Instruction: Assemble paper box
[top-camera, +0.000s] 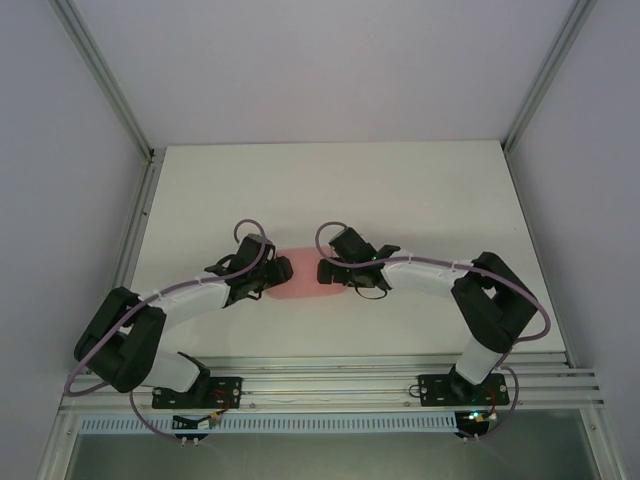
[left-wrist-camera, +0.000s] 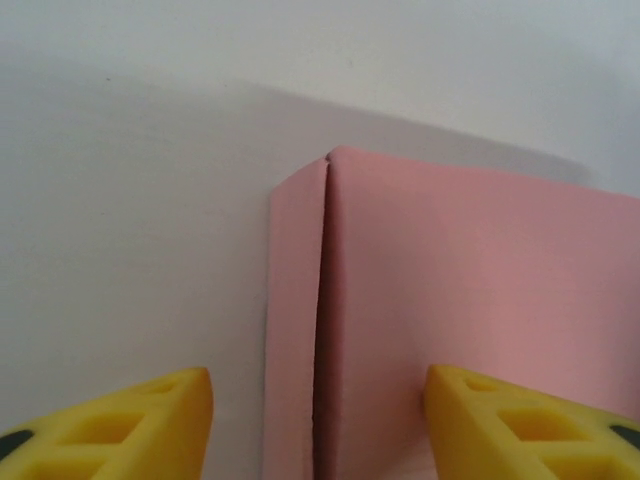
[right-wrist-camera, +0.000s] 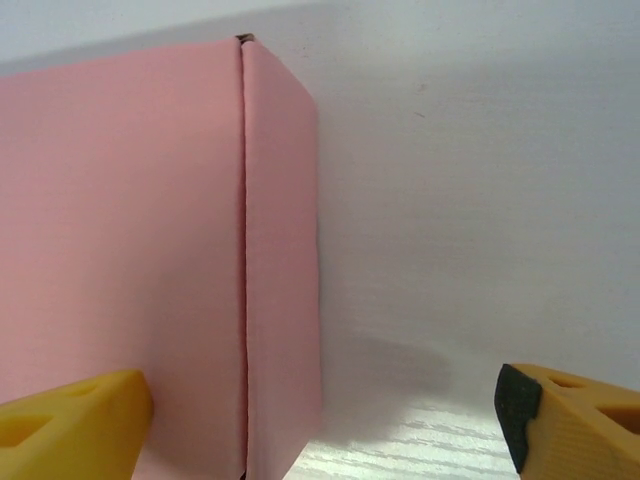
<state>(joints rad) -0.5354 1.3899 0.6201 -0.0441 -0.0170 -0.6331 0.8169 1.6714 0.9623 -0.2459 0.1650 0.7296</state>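
The paper box (top-camera: 300, 279) is a small folded pink box lying on the white table between both grippers. My left gripper (top-camera: 272, 272) is at its left end. In the left wrist view the box (left-wrist-camera: 480, 280) has a narrow end flap (left-wrist-camera: 294, 300) with a dark seam beside it. The left gripper (left-wrist-camera: 316, 425) is open: one yellow finger (left-wrist-camera: 150, 420) over the table, the other over the box top. My right gripper (top-camera: 327, 270) is at the right end. In the right wrist view the box (right-wrist-camera: 120, 200) shows its end face (right-wrist-camera: 282, 250), which the open gripper (right-wrist-camera: 320, 420) straddles.
The white table (top-camera: 400, 190) stretches behind and to both sides of the box. Metal frame posts (top-camera: 138, 150) and grey walls stand at the left and right edges. An aluminium rail (top-camera: 330, 385) carrying the arm bases runs along the near edge.
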